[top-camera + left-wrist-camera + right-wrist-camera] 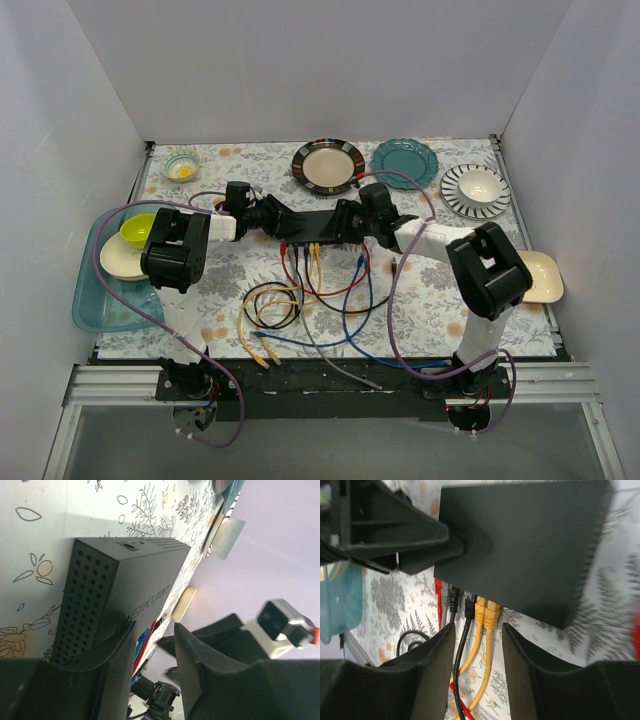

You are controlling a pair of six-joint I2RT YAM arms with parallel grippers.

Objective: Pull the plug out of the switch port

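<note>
1. Overhead coverage is supplying what neither wrist camera is giving me: the switch (316, 226) is lying flat at mid-table between my two arms. Its socket edge is facing my bases, and red, yellow, black and grey cables (305, 255) are trailing from it over the flowered cloth (430, 300).
2. Only the left wrist view is showing the switch's perforated end. There my left pincer (154, 627) is standing wide, with one finger (112, 650) lying on the top face near that end and the other staying clear of the box.
3. Only the right wrist view is showing the socket edge close up. Two yellow plugs (486, 611) are sitting in adjacent ports, with a black plug (469, 611) just beside them.
4. My right pincer (479, 630) is standing wide and gripping nothing. Its fingers are flanking the yellow and black leads just short of the socket edge, and I cannot tell whether they are touching them.
5. That same view is showing my left pincer's tip meeting the switch near its corner.
</note>
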